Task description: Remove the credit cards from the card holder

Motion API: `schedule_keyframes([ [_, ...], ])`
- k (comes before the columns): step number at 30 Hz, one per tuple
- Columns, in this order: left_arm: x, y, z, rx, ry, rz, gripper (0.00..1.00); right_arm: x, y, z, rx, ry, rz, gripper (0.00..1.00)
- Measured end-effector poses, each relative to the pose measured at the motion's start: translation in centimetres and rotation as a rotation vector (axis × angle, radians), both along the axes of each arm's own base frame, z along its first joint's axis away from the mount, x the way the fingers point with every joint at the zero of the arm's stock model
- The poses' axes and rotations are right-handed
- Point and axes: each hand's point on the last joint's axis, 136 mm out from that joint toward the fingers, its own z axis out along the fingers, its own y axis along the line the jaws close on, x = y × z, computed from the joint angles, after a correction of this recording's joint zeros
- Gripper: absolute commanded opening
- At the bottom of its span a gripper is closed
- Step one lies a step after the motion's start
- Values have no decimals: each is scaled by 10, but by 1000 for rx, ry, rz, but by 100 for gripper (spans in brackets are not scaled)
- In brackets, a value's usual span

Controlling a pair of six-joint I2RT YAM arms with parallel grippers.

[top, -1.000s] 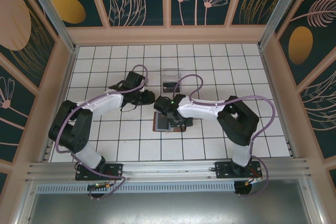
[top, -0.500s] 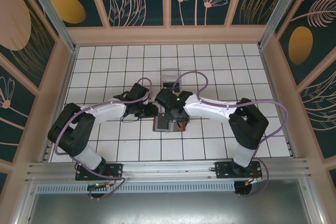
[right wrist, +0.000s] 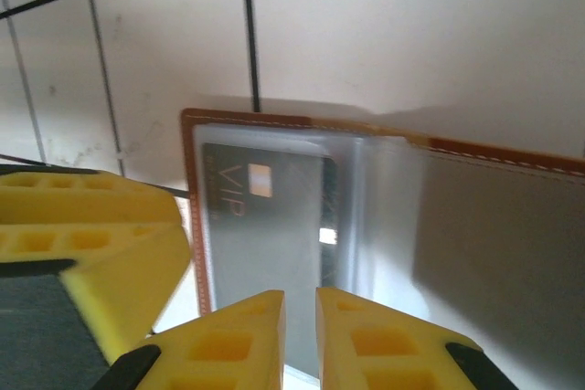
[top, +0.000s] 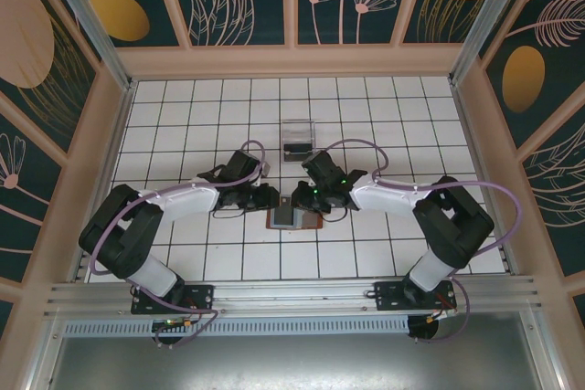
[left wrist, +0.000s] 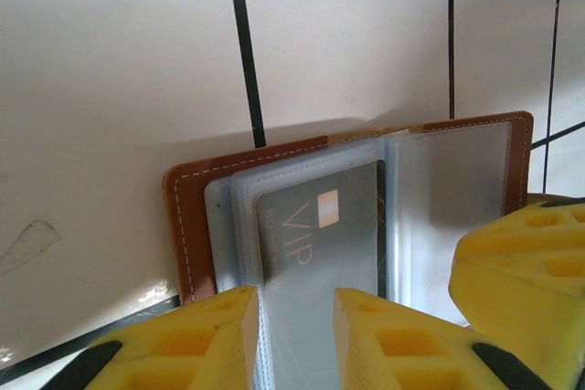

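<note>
The brown card holder lies open and flat on the white tiles, its leather edge framing clear sleeves. A grey credit card marked VIP sits in the top sleeve, and it shows again as the same card inside the holder's stitched rim. My left gripper hovers over the card's near end with a clear gap between its jaws. My right gripper is over the same end, jaws a narrow slit apart, nothing visibly pinched. The two grippers meet at the holder's far edge.
A clear plastic box stands about two tiles beyond the holder. The right gripper's yellow finger crowds the left wrist view, and the left gripper's finger crowds the right wrist view. Wooden walls ring the tiled floor.
The left gripper came down and right to the holder. The right arm swung its elbow outward and now reaches the holder from the right. Both pairs of jaws have narrowed, the right most.
</note>
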Motion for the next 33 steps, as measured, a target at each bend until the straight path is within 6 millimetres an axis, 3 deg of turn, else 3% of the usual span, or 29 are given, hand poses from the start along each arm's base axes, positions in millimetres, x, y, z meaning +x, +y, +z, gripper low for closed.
schedule_keyframes([
  [4, -2, -1, -1, 4, 2, -3, 28, 4, 7, 1, 34, -7, 10, 18],
  [14, -5, 2, -18, 60, 39, -3, 28, 0, 8, -18, 15, 35, 23, 21],
  [20, -5, 2, -18, 67, 41, -3, 28, -1, 7, -27, 1, 52, 28, 25],
  [33, -5, 2, -18, 70, 40, -1, 28, 4, 3, -24, -45, 39, 15, 27],
])
